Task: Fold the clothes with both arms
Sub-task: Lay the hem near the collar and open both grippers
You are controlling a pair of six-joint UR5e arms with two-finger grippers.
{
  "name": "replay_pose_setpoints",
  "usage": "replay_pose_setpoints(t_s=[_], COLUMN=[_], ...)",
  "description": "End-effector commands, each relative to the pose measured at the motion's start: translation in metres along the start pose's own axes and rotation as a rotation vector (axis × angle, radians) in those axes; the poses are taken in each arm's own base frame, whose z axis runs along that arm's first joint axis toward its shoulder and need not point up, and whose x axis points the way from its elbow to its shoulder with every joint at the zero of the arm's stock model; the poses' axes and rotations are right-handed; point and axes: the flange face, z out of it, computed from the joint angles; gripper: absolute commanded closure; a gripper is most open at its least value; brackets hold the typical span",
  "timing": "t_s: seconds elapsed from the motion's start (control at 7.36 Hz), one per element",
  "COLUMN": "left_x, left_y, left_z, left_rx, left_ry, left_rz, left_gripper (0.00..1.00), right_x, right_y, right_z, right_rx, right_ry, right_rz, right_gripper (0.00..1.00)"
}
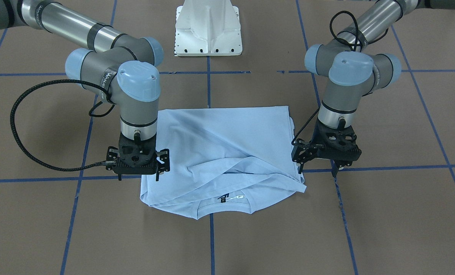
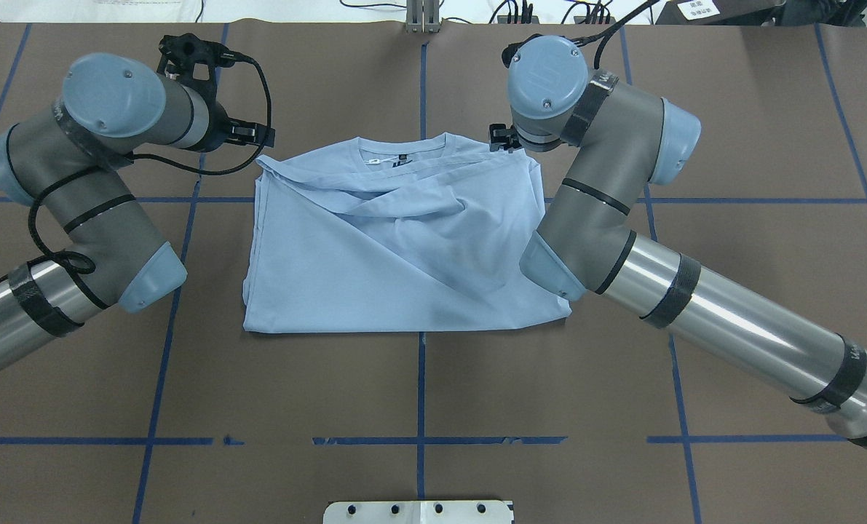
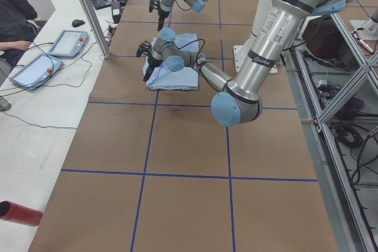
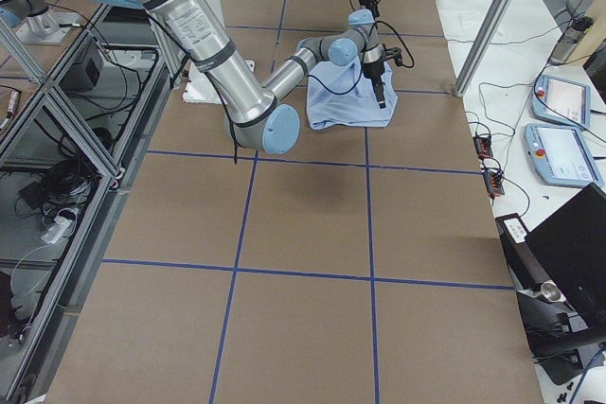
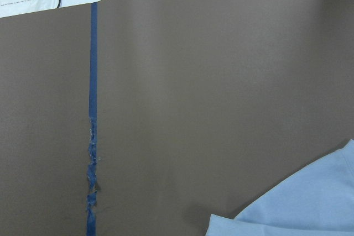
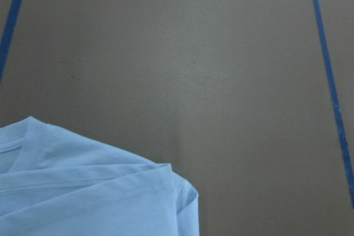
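You have the light blue short-sleeved T-shirt (image 1: 227, 145) lying folded into a rough rectangle in the middle of the brown paper-covered tabletop (image 1: 384, 214), which is crossed by blue tape lines (image 1: 403, 167). Its collar, with the dark neck label (image 1: 224, 198), faces your side, away from the robot's base, and a fold of cloth lies slantwise across the front. The black two-finger left gripper (image 1: 318, 170) hangs just beside one side edge of the shirt, towards the collar end. The black two-finger right gripper (image 1: 138, 175) hangs over the opposite edge. Both sets of fingers are spread and pinch nothing.
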Motion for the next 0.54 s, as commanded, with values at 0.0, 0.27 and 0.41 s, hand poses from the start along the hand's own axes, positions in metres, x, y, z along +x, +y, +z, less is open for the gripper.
replay_pose_setpoints(t_s=[0.0, 0.27, 0.41], left_x=[-0.002, 0.011, 0.017], left_y=[0.02, 0.065, 0.106], left_z=[-0.018, -0.036, -0.048], left_rx=[-0.043, -0.112, -0.144], left_ry=[0.066, 0.129, 0.162], left_rz=[-0.027, -0.136, -0.177], left_gripper=[0.0, 0.0, 0.01], right_x=[0.023, 0.076, 0.097], right_y=[0.01, 0.054, 0.068], right_z=[-0.042, -0.062, -0.068], right_rx=[-0.102, -0.072, -0.058], right_ry=[-0.178, -0.257, -0.274], right_rz=[0.107, 0.159, 0.157], right_gripper=[0.0, 0.0, 0.0])
